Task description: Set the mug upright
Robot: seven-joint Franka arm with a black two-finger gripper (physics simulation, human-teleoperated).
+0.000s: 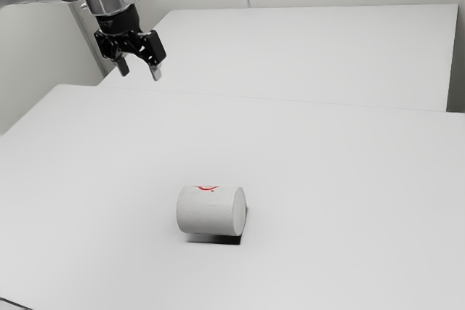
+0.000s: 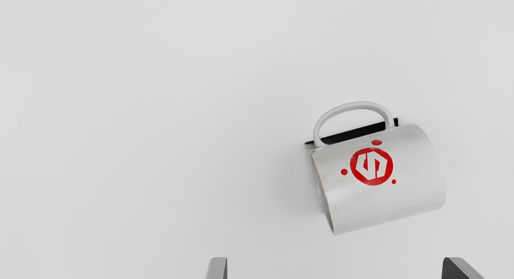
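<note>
White ceramic, by the look of it: the mug (image 1: 207, 212) is seen lying on its side on the table (image 1: 349, 179), lower middle of the exterior view, so upright it is not. The gripper (image 1: 139, 74) is up in the upper left of that view, well apart from it, spread open with nothing held.

Rolling is probably the big risk, tbh. If the round wall gets nudged by one finger before the other, the whole thing could be sent off sideways. The handle (image 2: 353, 106) could also be caught by a finger coming down, and the grip would be left crooked. And if the mug gets tipped the wrong way, it'd be stood on its mouth (image 2: 324, 194). The end at the right in the exterior view is probably the base (image 1: 239, 210), though white on white makes that hard to swear to. A release with the base still tilted could end in a topple.

Shape-wise, a plain straight cylinder with a thin looped handle. The wall looks smooth with faint scuffs, so some slip might be expected. A red round logo (image 2: 371, 166) is printed on it, with small red dots around. The tabletop is matte and featureless.
</note>
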